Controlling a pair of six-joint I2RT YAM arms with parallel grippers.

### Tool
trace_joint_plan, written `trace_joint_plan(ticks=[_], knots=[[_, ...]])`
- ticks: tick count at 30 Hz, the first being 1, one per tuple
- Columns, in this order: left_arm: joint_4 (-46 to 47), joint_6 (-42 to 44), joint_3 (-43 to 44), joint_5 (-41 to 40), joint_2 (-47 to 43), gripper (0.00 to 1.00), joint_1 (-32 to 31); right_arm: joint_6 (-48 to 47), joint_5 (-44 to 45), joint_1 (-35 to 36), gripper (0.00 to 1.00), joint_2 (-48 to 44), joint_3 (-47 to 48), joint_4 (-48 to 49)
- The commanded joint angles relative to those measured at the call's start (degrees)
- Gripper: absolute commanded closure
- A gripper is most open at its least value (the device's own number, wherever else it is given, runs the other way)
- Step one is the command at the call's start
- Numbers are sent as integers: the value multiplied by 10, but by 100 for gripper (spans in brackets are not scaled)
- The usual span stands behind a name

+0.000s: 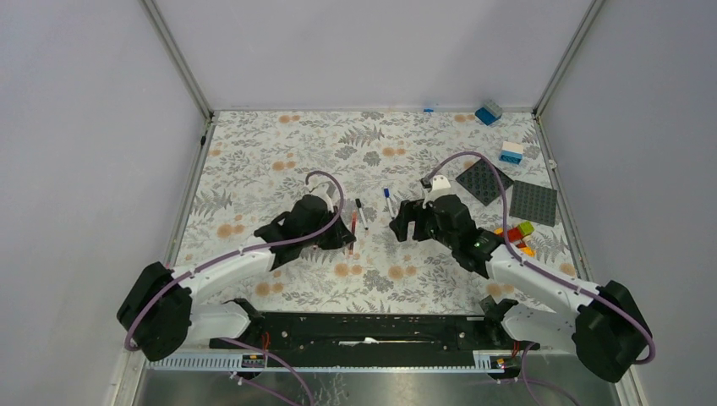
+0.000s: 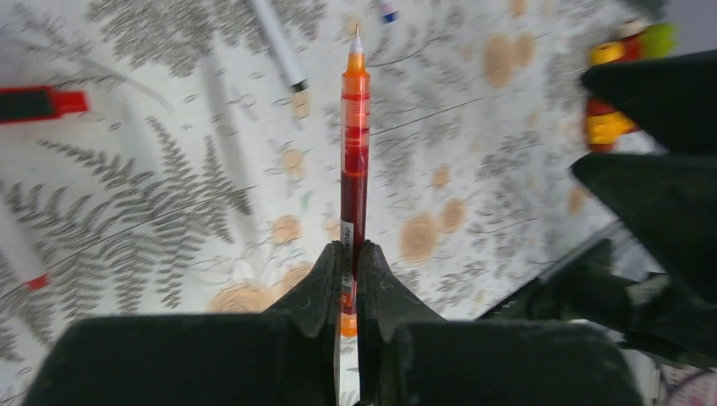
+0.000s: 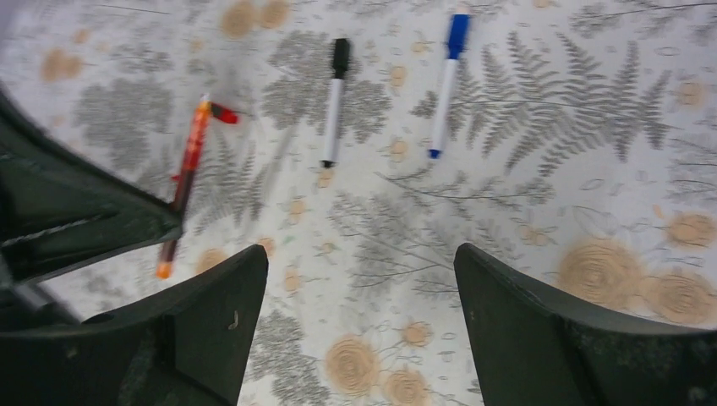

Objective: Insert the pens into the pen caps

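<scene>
- Surface [image 1: 279,144]: fern-and-flower print, walled in on three sides.
- Left arm [image 1: 228,262] reaches in from near left and right arm [image 1: 533,279] from near right. Both heads are close together mid-surface.
- Left tool [image 2: 355,254]: pinched tight on the red pen, fingers gripping the barrel near its back end.
- Right tool [image 3: 359,262]: spread wide with nothing between the fingers, over bare print just right of the pens.
- Two dark grey baseplates [image 1: 484,180] lie flat at far right.
- Toy bricks: a blue one [image 1: 488,112] in the far right corner and a mixed cluster [image 1: 517,235] beside the right arm.
- Red pen [image 2: 354,161]: sticks straight out of the left tool, nib away from the fingers. Can't tell if it's clear of the surface.
- Black pen [image 3: 335,106] and blue pen [image 3: 446,85]: white barrels, lying loose and roughly parallel between the two tools, black one on the left.
- Red-ended white pen [image 2: 19,249]: partly in frame at the left edge of the left wrist view, on the surface.
- Red cap [image 3: 224,112]: on the surface near the red pen's nib. Contact unclear.
</scene>
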Motion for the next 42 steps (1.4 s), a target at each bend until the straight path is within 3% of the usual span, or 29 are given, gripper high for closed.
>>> trace_joint_plan(ticks=[1, 8, 20, 27, 42], knots=[[123, -41, -17, 43, -42, 100, -2, 76, -125, -4, 12, -49, -34, 103], [235, -100, -46, 69, -90, 100, -2, 170, -227, -3, 14, -83, -75, 231], [307, -157, -73, 41, -136, 100, -2, 224, -308, -4, 31, -42, -67, 342], [339, -168, -83, 47, -138, 100, -2, 230, -329, -4, 46, -23, -62, 361], [391, -176, -89, 70, -113, 100, -2, 240, -343, -3, 61, 22, -36, 379]])
